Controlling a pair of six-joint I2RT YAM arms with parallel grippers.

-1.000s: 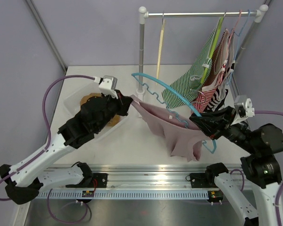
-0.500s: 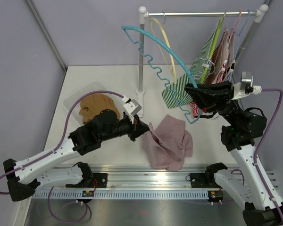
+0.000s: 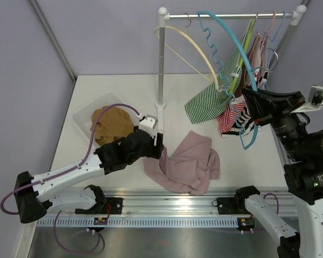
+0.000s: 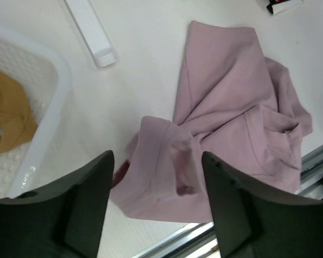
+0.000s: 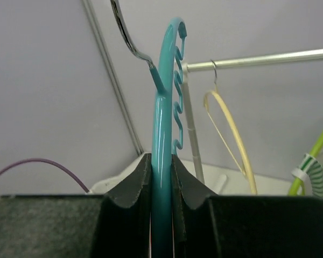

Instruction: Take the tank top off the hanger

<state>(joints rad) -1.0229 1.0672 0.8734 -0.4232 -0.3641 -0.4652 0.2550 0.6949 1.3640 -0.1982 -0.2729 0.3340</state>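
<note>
The pink tank top [image 3: 188, 164] lies crumpled on the table near the front edge, off the hanger. In the left wrist view the tank top [image 4: 226, 107] spreads out below my left gripper [image 4: 156, 164], whose jaws stand wide apart just above a fold of the cloth. From above, the left gripper [image 3: 159, 148] hovers at the garment's left edge. My right gripper [image 3: 248, 103] is shut on the bare teal hanger [image 3: 231, 37], raised beside the rail. The teal hanger [image 5: 162, 107] runs straight up between the pads of the right gripper [image 5: 161, 161].
A white basket [image 3: 82, 115] with a brown garment [image 3: 110, 123] sits at the left. The clothes rail [image 3: 226, 16] and its post [image 3: 161, 64] stand at the back, carrying a yellow hanger [image 3: 196, 48] and several striped garments [image 3: 215, 97].
My left gripper has opened and let go of the tank top, which now rests on the table. The right arm has swung the teal hanger up and right toward the rail.
</note>
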